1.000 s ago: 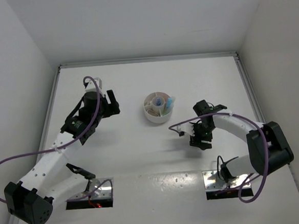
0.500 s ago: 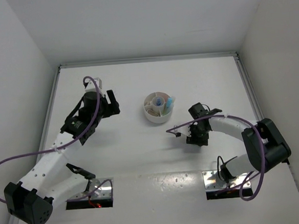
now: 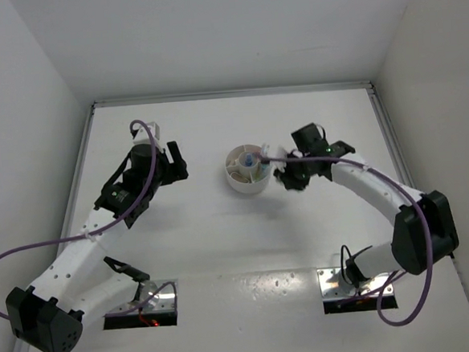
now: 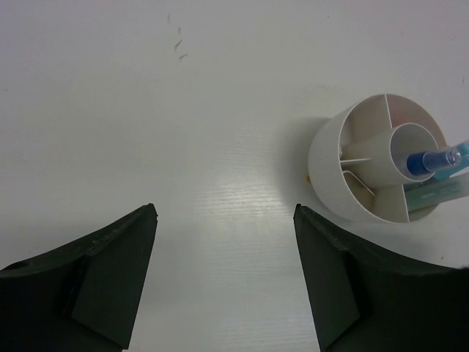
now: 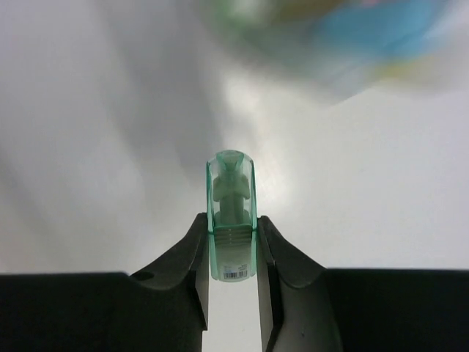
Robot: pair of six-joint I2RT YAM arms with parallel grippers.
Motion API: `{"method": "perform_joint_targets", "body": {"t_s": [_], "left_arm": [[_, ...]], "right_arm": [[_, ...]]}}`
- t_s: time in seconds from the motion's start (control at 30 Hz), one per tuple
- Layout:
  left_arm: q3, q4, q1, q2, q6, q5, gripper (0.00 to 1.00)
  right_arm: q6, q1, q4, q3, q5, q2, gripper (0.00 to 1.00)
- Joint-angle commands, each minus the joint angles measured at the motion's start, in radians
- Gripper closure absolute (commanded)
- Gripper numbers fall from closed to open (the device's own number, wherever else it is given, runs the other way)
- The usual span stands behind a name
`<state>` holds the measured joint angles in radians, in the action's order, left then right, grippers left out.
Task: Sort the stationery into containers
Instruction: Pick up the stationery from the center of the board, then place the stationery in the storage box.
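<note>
The round white bowl (image 3: 239, 184) with inner walls stands mid-table; it also shows at the right of the left wrist view (image 4: 326, 158). A blue-clear pen (image 4: 429, 160) stands in its centre tube, with a light-blue marker (image 4: 440, 192) in a compartment beside it. My right gripper (image 3: 287, 174) hangs just right of the bowl. It is shut on a short green marker (image 5: 231, 213) with a clear cap, which points away from the wrist (image 5: 231, 242). The bowl is a blur at the top of that view. My left gripper (image 3: 173, 160) is open left of the bowl, nothing between its fingers (image 4: 223, 209).
White walls close in the table at the back and on both sides. Purple cables loop from both arms. Two metal base plates (image 3: 142, 299) sit at the near edge.
My right gripper has shut on the green marker and carried it from the table's near right up to the bowl's right side. The left arm has not moved.
</note>
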<state>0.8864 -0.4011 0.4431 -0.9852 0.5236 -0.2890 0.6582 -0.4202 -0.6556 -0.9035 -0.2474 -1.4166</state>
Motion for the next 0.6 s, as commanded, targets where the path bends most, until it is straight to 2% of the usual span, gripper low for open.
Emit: {"method": "perform_joint_targets", "body": {"t_s": [0.0, 0.07, 0.13, 0.23, 0.3, 0.4, 0.57], "left_arm": [[-0.001, 0.036, -0.006, 0.02, -0.013, 0.005, 0.19], [-0.001, 0.036, -0.006, 0.02, -0.013, 0.005, 0.19], [-0.01, 0.036, -0.006, 0.02, -0.013, 0.005, 0.19], [-0.01, 0.036, -0.006, 0.02, -0.013, 0.005, 0.19], [-0.01, 0.036, -0.006, 0.02, -0.013, 0.005, 0.19], [-0.01, 0.036, -0.006, 0.011, -0.013, 0.005, 0.19], [-0.01, 0.036, -0.006, 0.011, -0.013, 0.005, 0.19]], "right_arm": [[-0.39, 0.006, 0.183, -0.214, -0.092, 0.039, 1.0], [-0.524, 0.006, 0.276, -0.277, -0.043, -0.008, 1.0], [-0.636, 0.006, 0.277, -0.403, -0.02, -0.111, 1.0], [-0.702, 0.006, 0.3, -0.514, -0.044, -0.209, 1.0], [-0.723, 0.006, 0.324, -0.586, -0.033, -0.307, 1.0], [-0.743, 0.006, 0.271, -0.708, -0.062, -0.404, 1.0], [-0.724, 0.006, 0.323, -0.698, -0.072, -0.476, 1.0]]}}
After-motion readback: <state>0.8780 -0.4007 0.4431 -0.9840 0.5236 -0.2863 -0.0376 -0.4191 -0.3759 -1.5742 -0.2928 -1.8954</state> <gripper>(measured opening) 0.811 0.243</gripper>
